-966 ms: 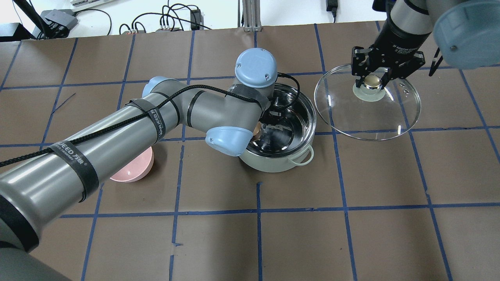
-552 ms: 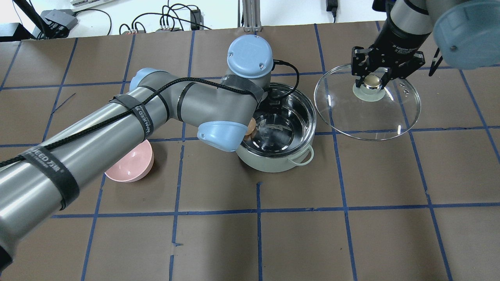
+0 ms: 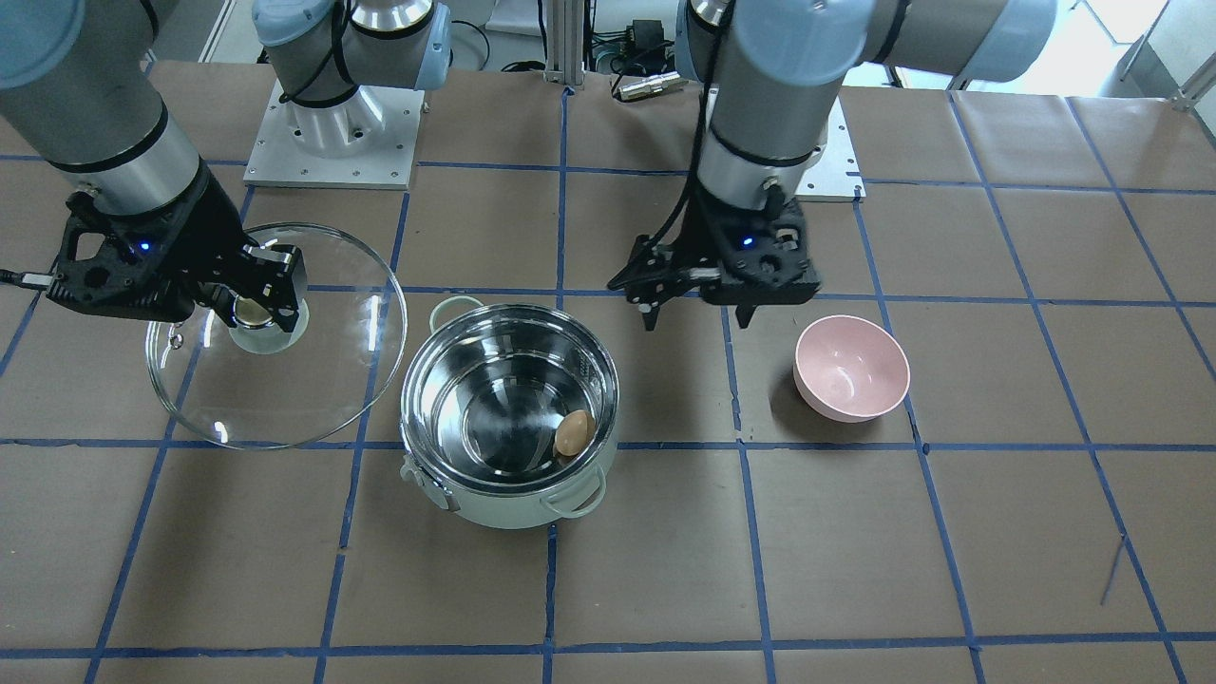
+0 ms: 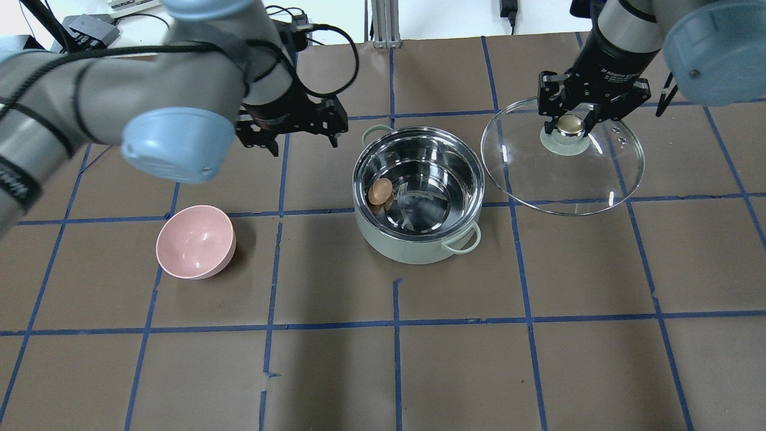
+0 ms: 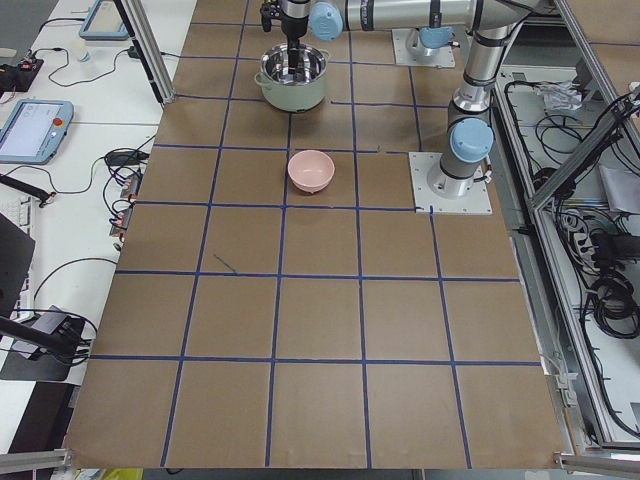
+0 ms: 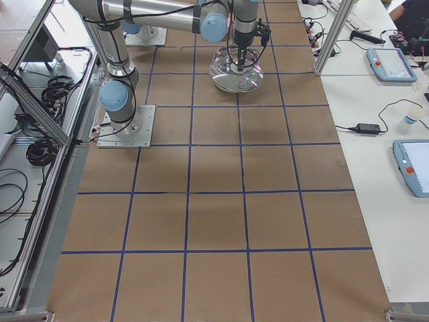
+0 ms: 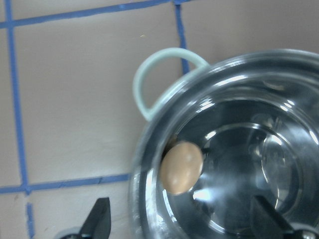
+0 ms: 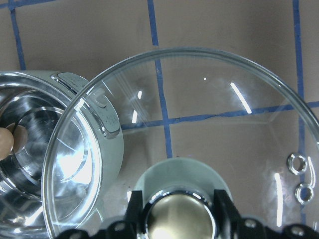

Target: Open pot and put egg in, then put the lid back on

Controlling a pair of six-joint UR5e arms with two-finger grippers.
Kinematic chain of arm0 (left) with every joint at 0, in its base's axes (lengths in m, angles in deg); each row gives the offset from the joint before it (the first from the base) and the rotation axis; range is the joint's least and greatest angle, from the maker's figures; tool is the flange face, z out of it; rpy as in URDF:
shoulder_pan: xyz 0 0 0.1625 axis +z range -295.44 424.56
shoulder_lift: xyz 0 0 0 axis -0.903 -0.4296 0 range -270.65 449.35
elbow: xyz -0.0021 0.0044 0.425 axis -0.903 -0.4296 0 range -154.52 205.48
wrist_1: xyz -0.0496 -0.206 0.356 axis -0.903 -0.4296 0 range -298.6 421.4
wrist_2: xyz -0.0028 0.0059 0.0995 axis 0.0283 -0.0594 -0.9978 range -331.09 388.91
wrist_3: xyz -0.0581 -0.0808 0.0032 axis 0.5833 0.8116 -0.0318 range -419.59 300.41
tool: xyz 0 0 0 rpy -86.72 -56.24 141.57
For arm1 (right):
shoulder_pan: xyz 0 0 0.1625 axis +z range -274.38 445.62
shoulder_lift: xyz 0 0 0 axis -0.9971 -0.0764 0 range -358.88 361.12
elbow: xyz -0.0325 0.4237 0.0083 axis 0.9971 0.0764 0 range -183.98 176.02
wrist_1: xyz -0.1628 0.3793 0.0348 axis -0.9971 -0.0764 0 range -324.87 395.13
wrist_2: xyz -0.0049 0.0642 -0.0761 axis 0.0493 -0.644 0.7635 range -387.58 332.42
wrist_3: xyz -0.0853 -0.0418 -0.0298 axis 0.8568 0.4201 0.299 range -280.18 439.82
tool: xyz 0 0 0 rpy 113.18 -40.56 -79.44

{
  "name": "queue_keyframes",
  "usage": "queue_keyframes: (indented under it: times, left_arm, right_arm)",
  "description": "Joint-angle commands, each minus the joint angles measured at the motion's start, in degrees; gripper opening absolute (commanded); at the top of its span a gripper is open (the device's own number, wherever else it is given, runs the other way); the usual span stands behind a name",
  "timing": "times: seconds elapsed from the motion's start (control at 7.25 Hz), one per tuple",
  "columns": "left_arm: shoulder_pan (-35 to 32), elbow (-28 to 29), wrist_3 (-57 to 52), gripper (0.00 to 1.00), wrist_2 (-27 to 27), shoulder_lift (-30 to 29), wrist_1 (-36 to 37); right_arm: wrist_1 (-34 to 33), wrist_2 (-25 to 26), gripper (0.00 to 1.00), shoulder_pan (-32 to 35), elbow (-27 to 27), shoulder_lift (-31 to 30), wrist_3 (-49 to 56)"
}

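Note:
The pale mint-green pot [image 4: 419,245] stands open mid-table, also in the front view [image 3: 508,499]. The tan egg [image 4: 380,191] lies inside it against the wall, as the front view [image 3: 574,432] and the left wrist view [image 7: 182,167] show. My left gripper [image 4: 299,140] is open and empty, back and to the left of the pot, but to its right in the front view [image 3: 698,318]. My right gripper [image 4: 568,124] is shut on the cream-gold knob [image 8: 180,214] of the glass lid [image 4: 562,179]. It holds the lid to the right of the pot, apparently off the table.
A pink bowl [image 4: 195,241] sits empty on the table left of the pot, but to its right in the front view [image 3: 852,369]. The lid's rim overlaps the pot's right edge in the right wrist view [image 8: 84,114]. Brown mats with blue tape lines cover the table.
My left arm has drawn out of the pot and moved back and to the left. The egg stays lying in the pot. The right gripper and lid have not moved.

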Motion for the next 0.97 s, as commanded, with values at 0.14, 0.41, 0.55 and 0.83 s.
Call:
queue_keyframes:
  times: [0.14, 0.41, 0.55, 0.83]
  left_arm:
    - [6.76, 9.14, -7.12, 1.0, -0.18, 4.53, -18.46]
    - [7.99, 14.38, -14.41, 1.0, -4.5, 4.34, -26.08]
    - [9.39, 13.6, -14.43, 1.0, -4.67, 4.34, -26.0]
    - [9.4, 8.68, -13.89, 1.0, -4.58, 5.13, -14.3]
  right_arm:
    - [-0.01, -0.05, 0.23, 0.0, 0.0, -0.12, 0.0]
    - [0.08, -0.14, 0.23, 0.0, 0.0, -0.12, 0.0]
    - [0.08, -0.14, 0.23, 0.09, 0.0, -0.21, -0.09]
    - [0.08, -0.32, 0.23, 0.35, 0.0, -0.3, -0.09]
